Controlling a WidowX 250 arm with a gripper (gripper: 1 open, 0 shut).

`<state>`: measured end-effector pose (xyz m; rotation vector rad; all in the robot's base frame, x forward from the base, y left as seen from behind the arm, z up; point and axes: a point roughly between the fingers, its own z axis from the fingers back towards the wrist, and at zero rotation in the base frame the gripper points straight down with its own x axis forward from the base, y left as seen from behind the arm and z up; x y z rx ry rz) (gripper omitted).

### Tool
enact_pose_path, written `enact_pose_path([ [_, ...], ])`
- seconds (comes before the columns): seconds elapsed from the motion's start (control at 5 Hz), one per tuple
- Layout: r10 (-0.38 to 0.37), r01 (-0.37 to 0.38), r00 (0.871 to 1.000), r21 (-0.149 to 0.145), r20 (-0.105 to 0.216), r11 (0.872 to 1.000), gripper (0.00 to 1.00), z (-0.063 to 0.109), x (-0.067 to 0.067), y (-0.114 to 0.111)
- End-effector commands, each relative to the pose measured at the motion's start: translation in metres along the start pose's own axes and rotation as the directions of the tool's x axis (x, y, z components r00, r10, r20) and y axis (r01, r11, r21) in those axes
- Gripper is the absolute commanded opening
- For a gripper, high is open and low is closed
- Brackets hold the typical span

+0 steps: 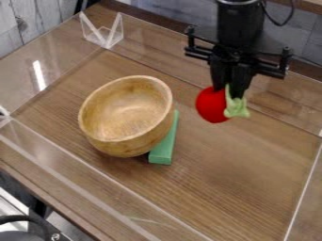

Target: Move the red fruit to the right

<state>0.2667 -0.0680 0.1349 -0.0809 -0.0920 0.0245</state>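
The red fruit (pixel 214 104) is a small bright red strawberry-like toy with a light-green leafy bit (pixel 236 109) on its right. It hangs in the air above the wooden table, to the right of the wooden bowl. My black gripper (pixel 231 92) comes straight down from above and is shut on the fruit's top. The fingertips are partly hidden behind the fruit.
A wooden bowl (pixel 126 117) sits left of centre with nothing visible inside. A flat green rectangular block (pixel 168 141) lies on the table at its right side. Clear acrylic walls (pixel 306 193) ring the table. A clear plastic stand (pixel 101 31) is at the back left.
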Motion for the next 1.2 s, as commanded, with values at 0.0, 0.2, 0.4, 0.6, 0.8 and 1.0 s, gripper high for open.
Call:
enact_pose_path([
  [0.0,-0.021,0.022,0.998,-0.013,0.065,1.000,0.00,0.012,0.012,-0.018],
  [0.2,-0.018,0.018,0.998,-0.010,0.067,1.000,0.00,0.011,0.019,-0.037],
  [0.4,0.007,-0.007,0.998,-0.004,0.066,1.000,0.00,-0.002,0.022,-0.044],
  [0.6,0.028,-0.028,0.997,0.003,0.069,1.000,0.00,-0.010,0.026,-0.045],
  [0.8,-0.028,0.028,0.997,0.003,0.067,1.000,0.00,-0.022,0.023,-0.041],
  [1.0,-0.076,0.076,0.995,0.004,0.061,0.997,0.00,-0.037,0.020,-0.037],
])
